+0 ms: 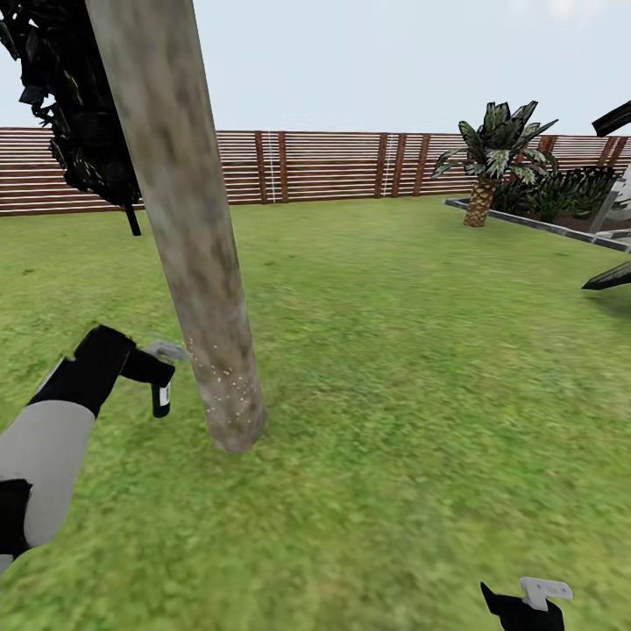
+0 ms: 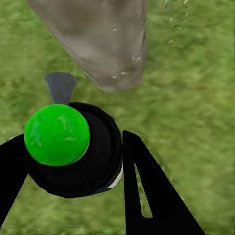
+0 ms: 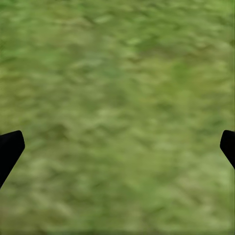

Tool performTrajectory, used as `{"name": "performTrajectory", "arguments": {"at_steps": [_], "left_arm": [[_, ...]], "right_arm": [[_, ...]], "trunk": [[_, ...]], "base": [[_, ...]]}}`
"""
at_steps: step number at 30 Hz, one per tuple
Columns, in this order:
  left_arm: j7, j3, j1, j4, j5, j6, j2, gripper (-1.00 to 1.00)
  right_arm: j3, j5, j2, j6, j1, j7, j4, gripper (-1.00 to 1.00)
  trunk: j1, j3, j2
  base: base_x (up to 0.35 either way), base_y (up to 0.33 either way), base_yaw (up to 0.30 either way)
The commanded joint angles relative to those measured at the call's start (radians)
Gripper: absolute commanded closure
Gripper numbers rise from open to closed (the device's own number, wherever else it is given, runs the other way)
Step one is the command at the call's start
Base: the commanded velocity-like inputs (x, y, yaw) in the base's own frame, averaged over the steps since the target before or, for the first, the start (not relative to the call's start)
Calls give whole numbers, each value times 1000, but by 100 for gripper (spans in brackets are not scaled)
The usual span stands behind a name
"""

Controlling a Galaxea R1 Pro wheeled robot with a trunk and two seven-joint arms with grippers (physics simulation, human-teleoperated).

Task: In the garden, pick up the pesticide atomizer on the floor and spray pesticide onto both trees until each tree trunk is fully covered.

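Right gripper (image 1: 524,605) is sitting at the head view's lower edge, jaws spread wide over bare grass (image 3: 117,98). Left gripper (image 1: 158,372) is clamping the pesticide atomizer (image 2: 73,152), a dark round bottle with a bright green top in the left wrist view, near the tree trunk's (image 1: 188,228) base. Pale specks are dotting the mottled grey-beige trunk low down. Open lawn (image 1: 394,350) is stretching right of the trunk to the slatted fence (image 1: 324,166); a palm (image 1: 491,158) is standing by the far paving edge.
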Motion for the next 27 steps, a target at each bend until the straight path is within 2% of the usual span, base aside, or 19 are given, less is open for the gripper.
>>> {"name": "performTrajectory", "arguments": {"at_steps": [1, 4, 5, 8, 9, 10, 11, 12, 13, 14, 15, 18, 20, 21, 22, 24, 25, 27], "left_arm": [[1, -12, 25, 3, 1, -5, -1, 100], [3, -20, 100, 5, 4, -16, -4, 100], [5, -20, 161, 17, 8, -88, -4, 100], [9, -17, 200, 69, 16, -177, -6, 100], [9, -17, 206, 102, 32, -192, -7, 100], [9, -16, 208, 136, 62, -201, -10, 100], [9, -16, 210, 155, 93, -206, -19, 100], [10, -17, 212, 176, 142, -213, -46, 100], [10, -18, 212, 181, 156, -219, -62, 100], [10, -19, 213, 184, 165, -227, -79, 100], [10, -21, 213, 188, 171, -241, -111, 100], [11, -24, 213, 191, 171, -249, -133, 100], [12, -22, 213, 191, 171, -250, -131, 100], [14, -19, 213, 189, 171, -251, -121, 100], [21, -17, 213, 181, 173, -250, -95, 100], [26, -10, 213, 178, 177, -249, -69, 100], [31, 9, 213, 176, 178, -249, -50, 100], [72, 86, 213, 174, 180, -253, -27, 100]], "right_arm": [[0, 0, 0, 0, 0, 0, 0, -100], [0, 0, 0, 0, 0, 0, 0, -100], [0, 0, 0, 0, 0, 0, 0, -100], [0, 1, 1, 0, 0, 0, 0, -100], [0, 1, 1, 1, 0, 0, 0, -100], [0, 1, 1, 1, 0, 0, 0, -100], [0, 1, 1, 1, 0, 0, 0, -100], [0, 1, 1, 1, 0, 0, 0, -100], [0, 1, 1, 1, 0, 0, 0, -100], [0, 1, 1, 1, 0, 0, 0, -100], [0, 1, 1, 0, 0, 0, 0, -100], [0, 2, 1, 0, 0, 0, 0, -100], [0, 2, 1, 1, 0, 0, 0, -100], [0, 2, 1, 1, 0, 0, 0, -100], [0, 2, 1, 0, 0, 0, 0, -100], [0, 2, 1, 1, 0, 0, 0, -100], [0, 2, 1, 0, 0, 0, 0, -100], [0, 2, 1, 1, 0, 0, 0, -100]], "trunk": [[0, 0, 0], [0, 0, 0], [0, 0, 0], [0, 0, 0], [0, 0, 0], [0, 0, 0], [0, 0, 0], [0, 0, 0], [0, 0, 0], [0, 0, 0], [0, 0, 0], [0, 0, 0], [0, 0, 0], [0, 0, 0], [0, 0, 0], [0, 0, 0], [0, 0, 0], [0, 0, 0]], "base": [[0, 0, 0], [0, 0, 0], [0, 0, 0], [0, 0, 0], [0, 0, 0], [0, 0, 0], [0, 0, 0], [0, 0, 0], [0, 0, 0], [0, 0, 0], [0, 0, 0], [0, 0, 0], [0, 0, 0], [0, 0, 0], [0, 0, 0], [0, 0, 0], [0, 0, 0], [0, 0, 0]]}}
